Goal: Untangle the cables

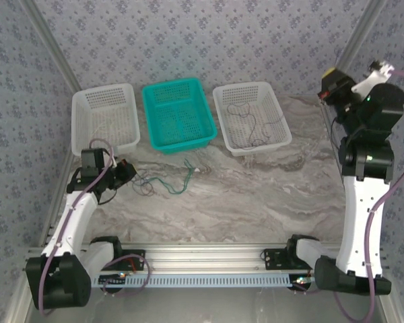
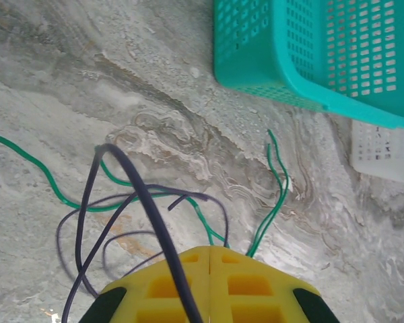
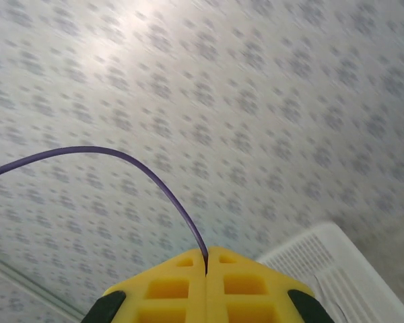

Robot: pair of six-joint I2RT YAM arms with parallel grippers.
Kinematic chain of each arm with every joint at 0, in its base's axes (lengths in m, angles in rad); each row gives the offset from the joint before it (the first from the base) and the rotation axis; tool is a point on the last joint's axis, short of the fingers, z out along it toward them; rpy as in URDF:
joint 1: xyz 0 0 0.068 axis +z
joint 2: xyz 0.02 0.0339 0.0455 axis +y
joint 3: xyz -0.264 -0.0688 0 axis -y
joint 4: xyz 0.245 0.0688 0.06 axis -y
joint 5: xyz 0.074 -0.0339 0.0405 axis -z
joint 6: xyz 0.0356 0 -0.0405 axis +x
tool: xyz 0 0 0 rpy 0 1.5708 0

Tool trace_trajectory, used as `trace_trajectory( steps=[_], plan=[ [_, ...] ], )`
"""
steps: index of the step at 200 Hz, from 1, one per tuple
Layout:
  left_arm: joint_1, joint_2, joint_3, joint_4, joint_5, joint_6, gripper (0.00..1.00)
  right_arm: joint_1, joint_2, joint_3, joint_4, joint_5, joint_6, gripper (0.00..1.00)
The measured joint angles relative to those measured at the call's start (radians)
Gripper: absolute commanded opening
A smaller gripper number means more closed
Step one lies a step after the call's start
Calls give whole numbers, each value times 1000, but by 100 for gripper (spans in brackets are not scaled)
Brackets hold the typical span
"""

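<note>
My left end effector (image 2: pixel 210 250) is pinched shut on a dark cable (image 2: pixel 131 182) near the rim of the teal basket (image 2: pixel 256 77). The right end effector (image 3: pixel 207 250) is up high, clamping a purplish cable (image 3: pixel 121 156). Mid worktop (image 1: pixel 256 195) looks open.

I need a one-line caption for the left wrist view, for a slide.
Shut left gripper above tangled green cable and dark cable on the marble table, teal basket beyond.

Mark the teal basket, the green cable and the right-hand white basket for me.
teal basket (image 1: pixel 185 142): top external view, its near wall.
green cable (image 2: pixel 281 190): left wrist view, the doubled strand lying on the table.
white basket (image 1: pixel 264 145): top external view, its near wall.
</note>
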State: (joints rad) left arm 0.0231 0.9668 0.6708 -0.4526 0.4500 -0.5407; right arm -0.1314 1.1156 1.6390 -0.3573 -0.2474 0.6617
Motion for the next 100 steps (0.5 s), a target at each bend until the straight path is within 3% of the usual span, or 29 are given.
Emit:
trace_trajectory(
  steps=[49, 100],
  plan=[
    [-87, -54, 0, 19, 30, -3, 0, 73, 227, 234, 120, 3, -26, 0],
    [-190, -102, 38, 50, 55, -13, 0, 163, 451, 262, 148, 34, -115, 0]
  ],
)
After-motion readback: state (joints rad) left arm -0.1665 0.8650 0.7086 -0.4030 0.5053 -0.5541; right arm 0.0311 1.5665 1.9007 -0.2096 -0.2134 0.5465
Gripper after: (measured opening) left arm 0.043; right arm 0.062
